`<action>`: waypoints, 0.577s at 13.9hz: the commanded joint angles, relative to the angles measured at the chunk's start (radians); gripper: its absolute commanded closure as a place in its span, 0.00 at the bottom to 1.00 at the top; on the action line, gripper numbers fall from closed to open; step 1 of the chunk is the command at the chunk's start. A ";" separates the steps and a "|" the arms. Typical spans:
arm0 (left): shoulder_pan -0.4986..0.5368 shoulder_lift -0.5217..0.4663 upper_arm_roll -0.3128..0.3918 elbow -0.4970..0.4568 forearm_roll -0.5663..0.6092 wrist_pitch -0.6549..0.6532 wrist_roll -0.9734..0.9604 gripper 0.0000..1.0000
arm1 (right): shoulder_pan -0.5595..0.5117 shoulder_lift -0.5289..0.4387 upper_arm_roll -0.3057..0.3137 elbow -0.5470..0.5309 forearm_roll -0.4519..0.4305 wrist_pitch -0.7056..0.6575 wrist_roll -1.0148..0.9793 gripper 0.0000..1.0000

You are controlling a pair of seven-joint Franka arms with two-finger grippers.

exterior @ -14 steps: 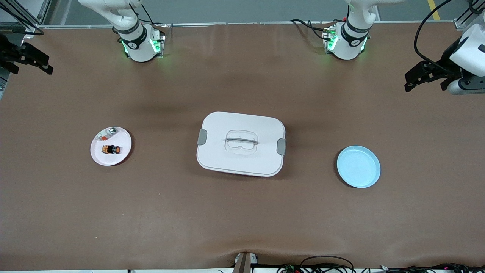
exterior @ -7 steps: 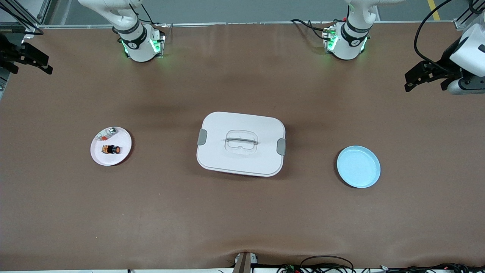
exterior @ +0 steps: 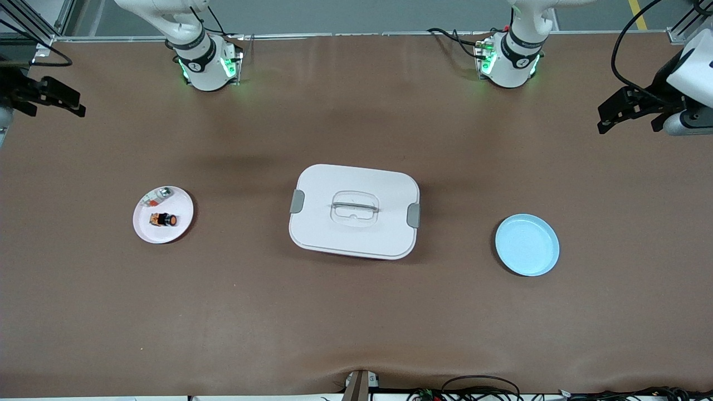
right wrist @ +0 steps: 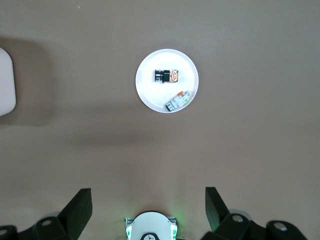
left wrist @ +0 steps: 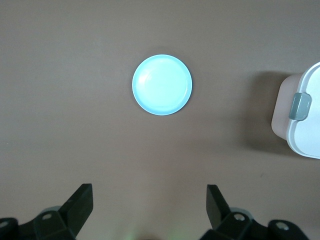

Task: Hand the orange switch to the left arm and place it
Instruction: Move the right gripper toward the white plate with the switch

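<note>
Orange switch (exterior: 163, 220) on pink plate (exterior: 179, 228), box (exterior: 354, 210) at its 3 o'clock. Left end effector (left wrist: 150, 204), right end effector (right wrist: 148, 201) wide, empty, above desk (exterior: 356, 312).

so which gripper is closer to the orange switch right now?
Right. The right gripper is open, up over the right arm's end of the table, the same end where the orange switch lies on the pink plate. The left gripper is open over the other end, past the box.
</note>
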 commanded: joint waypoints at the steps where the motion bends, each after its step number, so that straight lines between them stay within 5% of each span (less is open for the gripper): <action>1: 0.000 -0.008 -0.005 0.016 0.002 -0.027 0.007 0.00 | -0.005 0.050 0.002 -0.021 -0.023 0.051 0.006 0.00; 8: 0.002 -0.007 -0.005 0.011 0.002 -0.027 0.017 0.00 | -0.005 0.107 0.003 -0.308 -0.025 0.519 0.006 0.00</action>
